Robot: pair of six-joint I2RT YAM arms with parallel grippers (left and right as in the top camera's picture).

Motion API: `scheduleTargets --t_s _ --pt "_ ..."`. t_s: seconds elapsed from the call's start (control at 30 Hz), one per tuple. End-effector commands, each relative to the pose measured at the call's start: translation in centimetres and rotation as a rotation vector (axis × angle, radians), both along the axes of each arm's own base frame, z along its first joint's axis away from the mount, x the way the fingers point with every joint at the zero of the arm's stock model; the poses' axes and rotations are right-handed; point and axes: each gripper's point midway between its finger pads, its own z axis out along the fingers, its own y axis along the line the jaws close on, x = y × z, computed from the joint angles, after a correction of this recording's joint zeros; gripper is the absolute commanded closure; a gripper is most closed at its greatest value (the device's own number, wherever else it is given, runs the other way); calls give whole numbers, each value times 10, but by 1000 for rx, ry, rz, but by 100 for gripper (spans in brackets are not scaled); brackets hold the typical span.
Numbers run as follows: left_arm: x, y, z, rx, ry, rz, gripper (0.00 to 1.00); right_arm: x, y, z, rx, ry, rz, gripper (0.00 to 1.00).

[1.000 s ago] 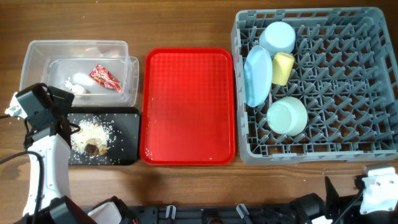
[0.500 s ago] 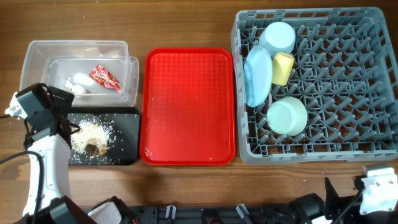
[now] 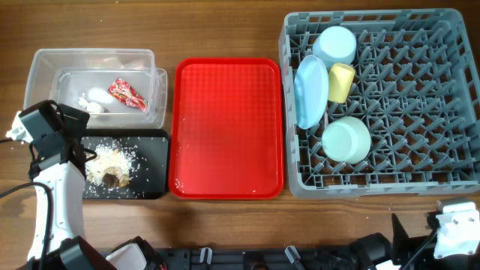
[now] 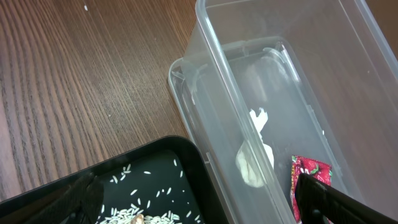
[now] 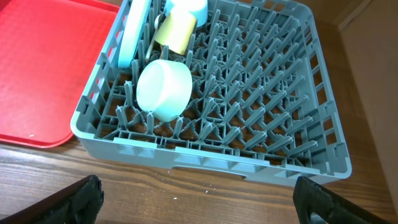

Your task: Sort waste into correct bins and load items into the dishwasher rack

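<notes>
The grey dishwasher rack at the right holds a light blue plate on edge, a small blue bowl, a yellow sponge and a pale green bowl. At the left, the clear tub contains a red wrapper and white tissue bits. The black tray carries crumbly food scraps. My left gripper is open over the seam between black tray and tub. My right gripper is open over bare table in front of the rack's near wall. Neither holds anything.
A red tray with nothing on it lies between the bins and the rack. Rice grains are scattered on the black tray. The right arm sits at the table's front right corner.
</notes>
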Motion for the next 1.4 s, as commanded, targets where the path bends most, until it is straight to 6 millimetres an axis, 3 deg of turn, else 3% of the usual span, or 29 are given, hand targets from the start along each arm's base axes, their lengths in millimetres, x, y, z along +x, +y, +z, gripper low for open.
scheduleTargets --t_s 0.0,0.97,1.0,1.03,1.07,1.1,1.3,1.37 --pt "1 4 9 23 -12 -2 0 -1 0 1 15 -5 -6 0" --pt "1 4 9 23 -12 -2 0 -1 0 1 15 -5 -6 0" --pt "1 4 9 23 -12 -2 0 -2 -1 0 9 -2 -10 3" --pt "1 4 9 23 -12 -2 0 -3 -2 -1 2 4 -16 11" --pt "1 4 9 23 -12 -2 0 -3 -4 -1 -4 4 -21 11" --pt "1 4 9 23 -12 -2 0 -3 -4 -1 -4 4 -22 0" --pt "1 4 9 23 -12 -3 0 0 -4 3 -22 -15 -12 0" --pt "1 4 9 23 -12 -3 0 12 0 20 1 -100 -6 0"
